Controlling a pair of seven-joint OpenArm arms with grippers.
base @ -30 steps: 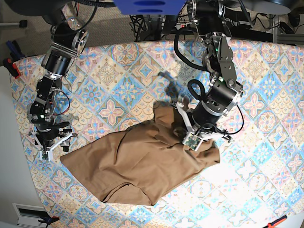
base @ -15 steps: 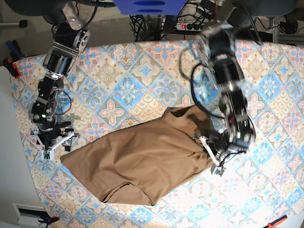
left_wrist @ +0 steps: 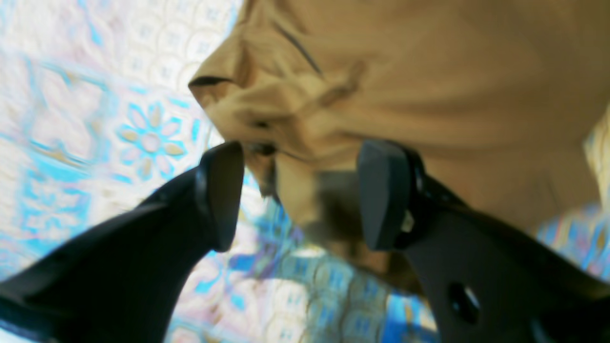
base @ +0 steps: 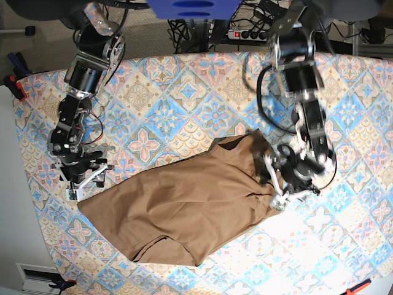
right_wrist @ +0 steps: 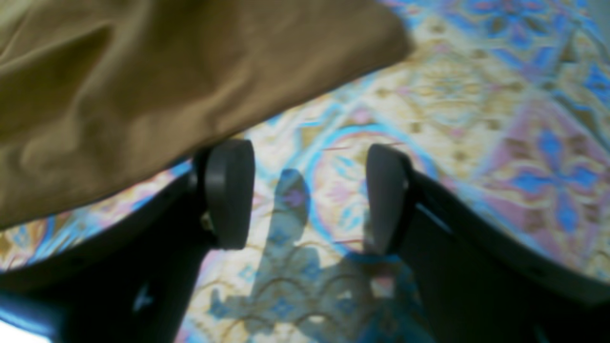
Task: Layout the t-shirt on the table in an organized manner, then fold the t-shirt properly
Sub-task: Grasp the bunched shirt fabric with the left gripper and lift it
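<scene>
The brown t-shirt (base: 184, 206) lies in a crumpled heap on the table (base: 184, 92), which has a cloth of blue, pink and cream tiles. It sits in the near middle of the table and is not flat yet. One lumpy end pokes up toward the far side, and the rest spreads out toward the near left corner of the base view.

Nearest, low on the left of that view, the right gripper (right_wrist: 305, 195) hangs well above the table beside the shirt's edge. Its jaws are wide apart with only the patterned cloth below them. It holds nothing.

A bit farther, on the other side, the left gripper (left_wrist: 300, 195) is at the bunched end of the shirt. Its jaws are wide apart too. A fold of brown cloth lies below them, but they do not squeeze it.

The job looks like it is at the laying-out part. To do it well, each gripper should pinch one thin edge or corner, not a fat bunch. Then both should pull gently away from each other, low over the table, so the shirt goes smooth. Pulling too fast may drag the whole shirt along or wrinkle it again.
</scene>
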